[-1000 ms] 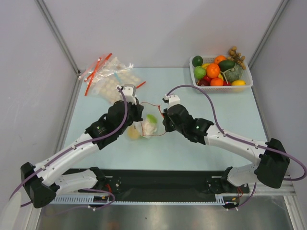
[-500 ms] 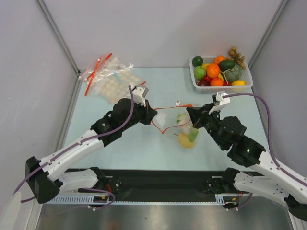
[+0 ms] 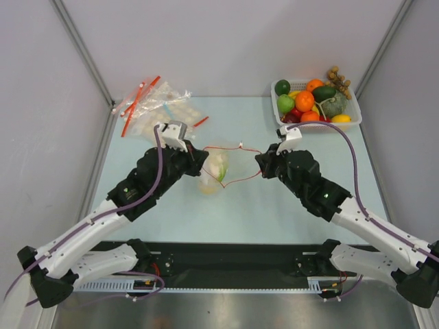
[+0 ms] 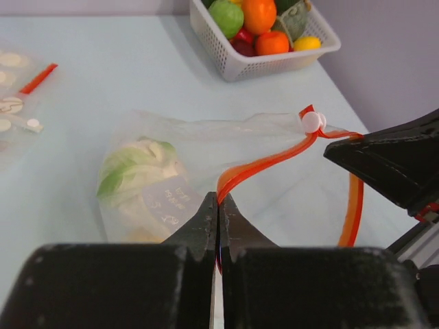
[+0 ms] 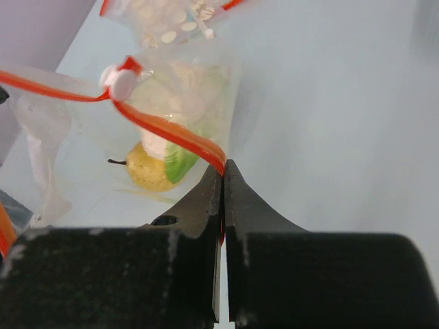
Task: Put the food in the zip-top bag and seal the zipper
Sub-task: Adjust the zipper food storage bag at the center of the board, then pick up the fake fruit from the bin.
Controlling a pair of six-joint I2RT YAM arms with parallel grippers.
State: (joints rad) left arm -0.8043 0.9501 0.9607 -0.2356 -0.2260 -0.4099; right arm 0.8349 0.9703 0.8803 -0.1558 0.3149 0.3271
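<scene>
A clear zip-top bag (image 3: 214, 173) sits near the middle of a pale blue worktop (image 3: 240, 216), slung between two robot arms. Inside it are a pale leafy piece with green edges (image 4: 137, 168) and, lower down, a yellow fruit with a short dark stem (image 5: 151, 171). Whether the bottom of the bag rests on the worktop cannot be told.

The zipper (image 3: 223, 148), a thin red-orange strip, edges the bag's mouth. Its two sides stand apart in a loose loop, so the mouth is not sealed. A small white slider (image 3: 240, 144) sits on the far side of the loop, closer to the right arm.

The left gripper (image 3: 197, 155) pinches the left end of the zipper, its black fingers (image 4: 206, 223) clenched together with the strip coming out from between the tips. The right gripper (image 3: 261, 166) pinches the right end in the same way, fingers (image 5: 240, 205) pressed tight on the strip.

At the far right corner of the worktop stands a white basket (image 4: 260, 65) heaped with toy fruit and vegetables: oranges, green round pieces, a lemon, a dark avocado. At the far left lie crinkled clear bags (image 3: 161, 113) dotted with pale discs, with red strips.
</scene>
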